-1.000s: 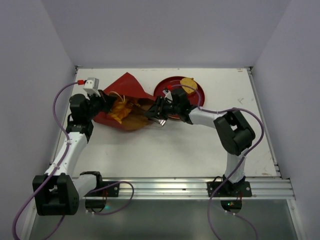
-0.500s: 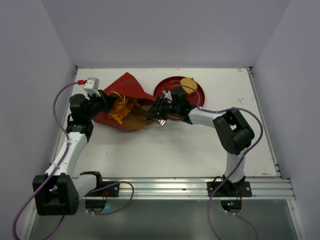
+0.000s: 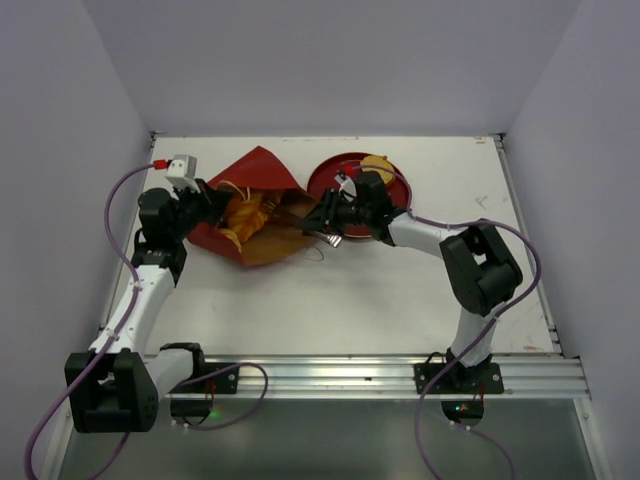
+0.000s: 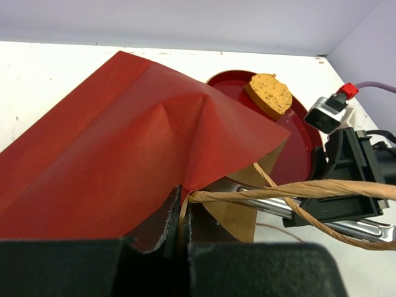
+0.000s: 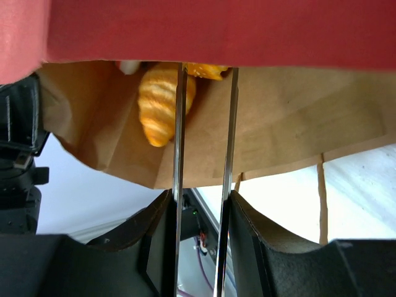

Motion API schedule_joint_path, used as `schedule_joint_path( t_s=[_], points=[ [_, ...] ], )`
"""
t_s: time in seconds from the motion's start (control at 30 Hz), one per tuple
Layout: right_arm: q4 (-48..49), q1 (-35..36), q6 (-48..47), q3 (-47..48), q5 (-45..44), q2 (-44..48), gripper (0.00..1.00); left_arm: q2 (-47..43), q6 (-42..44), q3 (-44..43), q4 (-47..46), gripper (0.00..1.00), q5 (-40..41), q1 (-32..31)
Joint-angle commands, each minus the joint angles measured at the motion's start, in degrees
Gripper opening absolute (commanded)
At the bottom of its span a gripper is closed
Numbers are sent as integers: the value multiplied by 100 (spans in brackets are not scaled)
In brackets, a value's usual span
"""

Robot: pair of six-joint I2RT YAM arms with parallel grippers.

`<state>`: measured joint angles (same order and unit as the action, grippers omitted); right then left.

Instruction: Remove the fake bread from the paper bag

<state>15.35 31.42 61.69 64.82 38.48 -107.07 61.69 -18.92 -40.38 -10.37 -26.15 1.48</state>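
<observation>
**Left arm.** The left gripper (image 4: pixel 184 218) has its 2 black fingers pressed together on the rim of the dark red paper bag (image 4: pixel 117 148), with a strand of the bag's brown cord handle (image 4: pixel 291 188) caught at the pinch. The bag's red wall rises in a peak from this hold.

**Right arm.** The right gripper (image 5: pixel 206 69) reaches into the bag's mouth from the plate side. Its black fingers hold metal tongs, whose 2 thin arms run parallel with a narrow gap, over the kraft-brown inner wall. The tongs' tips pass under the red upper wall. A scrap of orange bread (image 5: pixel 207 71) shows between them there, and whether they pinch it cannot be told.

**Fake bread.** A golden, ridged, croissant-like roll (image 5: pixel 159 102) lies inside the bag, touching the outer side of 1 arm of the tongs. A round speckled bread (image 4: pixel 269 94) lies on the dark red plate (image 4: pixel 300 148), just beside the bag on the white table (image 3: pixel 400 290).
</observation>
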Motion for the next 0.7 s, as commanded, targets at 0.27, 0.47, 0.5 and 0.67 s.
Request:
schedule_joint_path(
  t_s=[0.27,0.47,0.5,0.67],
  points=[
    [179,-434,-420,-136,590,863,0,-149,64,65,-158,4,154,11],
    [-401,-593,-931,-232,757,1144,0,-175,46,74,-158,5,172,11],
    [-454,-602,-948,-276,775,1188,0,-192,46,66,-149,5,181,11],
    [-612,-663,-1133,-382,731,1460,0,-289,-33,109,-219,7,251,11]
  ],
)
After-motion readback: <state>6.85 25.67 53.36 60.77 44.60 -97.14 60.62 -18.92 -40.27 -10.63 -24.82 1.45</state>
